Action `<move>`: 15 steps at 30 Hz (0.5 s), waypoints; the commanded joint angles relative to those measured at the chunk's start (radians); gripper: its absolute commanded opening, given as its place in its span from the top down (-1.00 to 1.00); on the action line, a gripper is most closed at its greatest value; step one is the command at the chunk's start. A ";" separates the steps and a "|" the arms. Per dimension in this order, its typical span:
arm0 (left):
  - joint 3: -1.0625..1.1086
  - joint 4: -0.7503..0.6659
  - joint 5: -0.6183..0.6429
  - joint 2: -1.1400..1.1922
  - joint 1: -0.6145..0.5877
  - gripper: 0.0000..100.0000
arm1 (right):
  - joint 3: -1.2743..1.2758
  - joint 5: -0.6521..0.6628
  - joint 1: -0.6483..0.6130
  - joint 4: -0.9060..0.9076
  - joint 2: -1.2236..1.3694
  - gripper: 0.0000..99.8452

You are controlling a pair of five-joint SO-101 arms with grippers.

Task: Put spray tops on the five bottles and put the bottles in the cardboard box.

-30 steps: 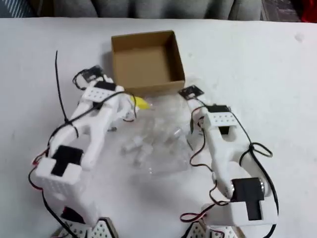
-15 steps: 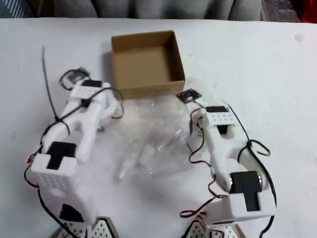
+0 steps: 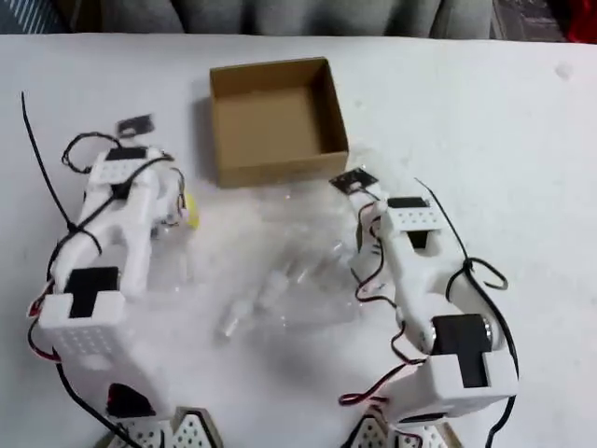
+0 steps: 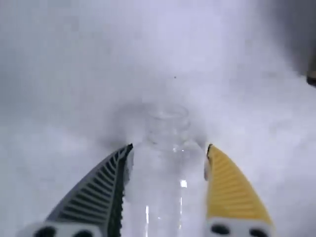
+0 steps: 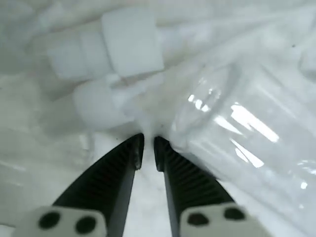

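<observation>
My left gripper (image 4: pixel 169 148) is shut on a clear bottle (image 4: pixel 168 192) whose open neck has no top on it; the grey and yellow fingers press its two sides. In the high view this bottle (image 3: pixel 173 224) is at the left of the table, apart from the pile. The open cardboard box (image 3: pixel 275 117) stands at the back centre with nothing in it. Several clear bottles and white spray tops (image 3: pixel 284 275) lie heaped mid-table. My right gripper (image 5: pixel 147 143) is shut, its tips down in that heap next to a white spray top (image 5: pixel 131 42) and a clear bottle (image 5: pixel 237 118).
A second spray top (image 5: pixel 96 103) lies just ahead of the right fingertips. Loose wires hang off both arms. Bare white table (image 3: pixel 504 140) extends to the right of the box, and behind the left arm too.
The left arm has swung left, away from the box and the heap, carrying the clear bottle. The right arm has barely shifted.
</observation>
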 commanded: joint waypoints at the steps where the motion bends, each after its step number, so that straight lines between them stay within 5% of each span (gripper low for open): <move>1: -0.064 -0.021 -0.250 -0.021 0.016 0.92 | -0.025 0.009 0.015 -0.002 0.007 0.97; 9: -0.069 0.046 -0.098 -0.015 0.019 0.35 | -0.025 0.009 0.015 -0.002 0.012 0.97; 15: -0.123 0.155 -0.094 -0.022 0.012 0.32 | -0.025 0.009 0.015 -0.002 0.012 0.97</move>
